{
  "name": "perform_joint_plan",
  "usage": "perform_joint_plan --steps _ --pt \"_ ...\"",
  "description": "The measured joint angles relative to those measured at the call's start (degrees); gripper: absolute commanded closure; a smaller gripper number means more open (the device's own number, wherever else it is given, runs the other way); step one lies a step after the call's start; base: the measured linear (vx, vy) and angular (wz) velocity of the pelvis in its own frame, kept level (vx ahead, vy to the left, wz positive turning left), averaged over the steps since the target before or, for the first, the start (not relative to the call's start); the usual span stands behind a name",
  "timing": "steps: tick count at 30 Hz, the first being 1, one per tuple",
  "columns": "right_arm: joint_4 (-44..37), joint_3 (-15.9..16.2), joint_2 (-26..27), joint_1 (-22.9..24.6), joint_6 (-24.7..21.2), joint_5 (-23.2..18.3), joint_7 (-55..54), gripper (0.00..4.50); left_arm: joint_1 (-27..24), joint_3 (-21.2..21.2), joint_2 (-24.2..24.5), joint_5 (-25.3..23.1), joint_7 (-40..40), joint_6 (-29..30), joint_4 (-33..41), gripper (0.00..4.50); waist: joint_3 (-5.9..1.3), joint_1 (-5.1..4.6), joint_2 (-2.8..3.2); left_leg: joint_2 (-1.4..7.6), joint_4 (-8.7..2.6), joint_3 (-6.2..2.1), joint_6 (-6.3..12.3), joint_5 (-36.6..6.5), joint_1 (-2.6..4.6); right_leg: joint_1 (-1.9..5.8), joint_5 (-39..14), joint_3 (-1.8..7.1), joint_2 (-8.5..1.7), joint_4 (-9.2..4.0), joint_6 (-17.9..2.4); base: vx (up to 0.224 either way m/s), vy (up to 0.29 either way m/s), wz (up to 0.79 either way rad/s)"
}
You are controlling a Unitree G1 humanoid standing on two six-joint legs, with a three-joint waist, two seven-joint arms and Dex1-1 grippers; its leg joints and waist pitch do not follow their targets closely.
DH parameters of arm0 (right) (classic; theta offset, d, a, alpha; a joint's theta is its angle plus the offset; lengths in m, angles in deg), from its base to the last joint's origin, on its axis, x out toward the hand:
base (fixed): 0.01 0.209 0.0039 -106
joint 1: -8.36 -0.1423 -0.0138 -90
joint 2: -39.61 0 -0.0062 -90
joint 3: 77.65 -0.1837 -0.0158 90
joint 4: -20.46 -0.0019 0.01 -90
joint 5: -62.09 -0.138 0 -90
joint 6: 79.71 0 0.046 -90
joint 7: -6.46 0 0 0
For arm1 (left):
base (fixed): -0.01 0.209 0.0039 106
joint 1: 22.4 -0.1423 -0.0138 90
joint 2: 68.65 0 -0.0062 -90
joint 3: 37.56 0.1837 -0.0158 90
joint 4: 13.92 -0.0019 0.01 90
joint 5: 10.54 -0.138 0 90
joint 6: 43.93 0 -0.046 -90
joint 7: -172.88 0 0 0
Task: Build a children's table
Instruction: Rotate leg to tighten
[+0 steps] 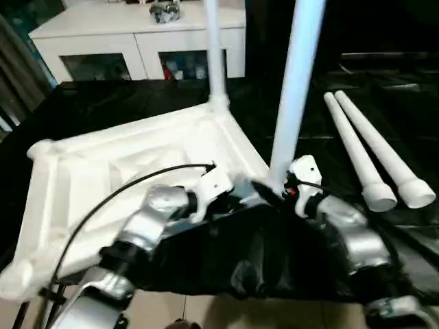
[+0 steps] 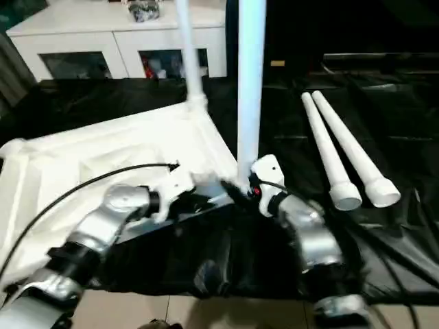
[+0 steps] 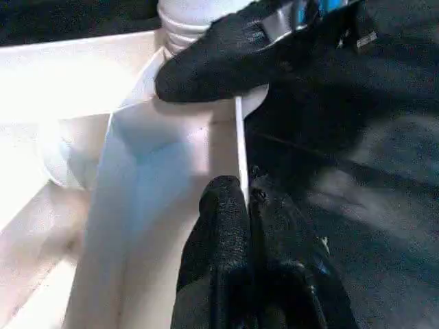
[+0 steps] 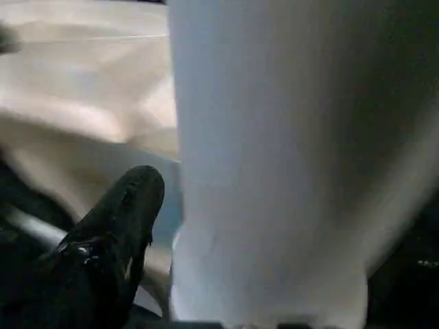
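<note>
The white tabletop [image 1: 82,171] lies upside down on a black cloth, ribbed underside up. One white leg [image 1: 215,55] stands upright in its far corner socket. A second leg [image 1: 296,82] stands in the near right corner socket. My left gripper [image 3: 245,197] is shut on the tabletop's thin rim close to that corner. My right gripper [image 1: 282,186] is at the base of the second leg, open, with one black finger [image 4: 127,219] a little off the tube. Two more legs [image 1: 357,147] lie side by side on the cloth at the right.
A white cabinet [image 1: 137,34] with glass doors stands behind the work. The black cloth [image 1: 384,89] covers the surface and hangs in folds over the near edge, with pale floor [image 1: 226,312] below. A black cable [image 1: 116,188] arcs over the tabletop from my left arm.
</note>
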Motion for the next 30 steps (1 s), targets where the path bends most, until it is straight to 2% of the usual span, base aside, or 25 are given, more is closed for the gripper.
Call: perform_joint_plan --steps 4,7,12,14,24,30 --pt "-0.01 2.23 -4.89 -0.65 0.65 -2.02 13.10 0.64 -0.90 -0.01 3.16 1.92 -5.04 -0.66 1.50 4.50 -0.02 0.41 0.03 0.22 0.43 0.00 0.27 0.17 -0.59 -0.43 -0.09 -0.12 0.08 0.11 -0.07 0.000 0.000 0.00" --pt "-0.01 4.26 -7.74 -1.61 0.64 -2.73 21.97 0.64 -1.90 -0.06 5.84 3.87 -9.45 -0.67 2.52 4.50 0.04 0.45 -0.15 0.24 0.68 0.08 0.28 0.17 -0.64 -0.42 -0.12 -0.04 0.08 0.13 -0.12 0.000 0.000 0.00" --pt "0.17 6.80 -8.98 -2.74 0.67 -2.82 28.54 0.64 -2.21 -0.13 8.16 4.91 -13.69 -0.92 2.60 4.50 0.03 0.67 -0.80 0.25 0.79 0.18 0.20 0.12 -0.62 -0.40 -0.11 0.01 0.04 0.18 -0.14 0.000 0.000 0.00" --pt "0.48 7.26 -9.11 -3.19 0.82 -2.83 29.60 0.64 -2.21 -0.10 8.79 5.12 -14.46 -1.27 2.59 4.50 0.04 0.77 -0.94 0.25 0.80 0.20 0.17 0.10 -0.61 -0.40 -0.09 0.02 0.03 0.22 -0.16 0.000 0.000 0.00" --pt "0.89 7.68 -9.23 -3.26 0.45 -4.47 32.26 1.44 -2.20 0.07 9.72 5.34 -16.36 -2.09 2.40 4.50 0.08 1.71 -1.02 0.32 0.86 0.22 0.06 0.04 -0.58 -0.42 -0.09 -0.01 0.04 0.39 -0.16 0.000 0.000 0.00" --pt "-0.50 4.87 -6.73 0.36 0.63 -5.02 27.56 1.73 -2.23 0.22 8.56 5.12 -14.27 -2.08 1.96 4.50 0.06 1.76 -0.99 0.33 0.90 0.23 0.01 0.00 -0.55 -0.38 -0.09 0.01 0.04 0.40 -0.17 0.000 0.000 0.00"
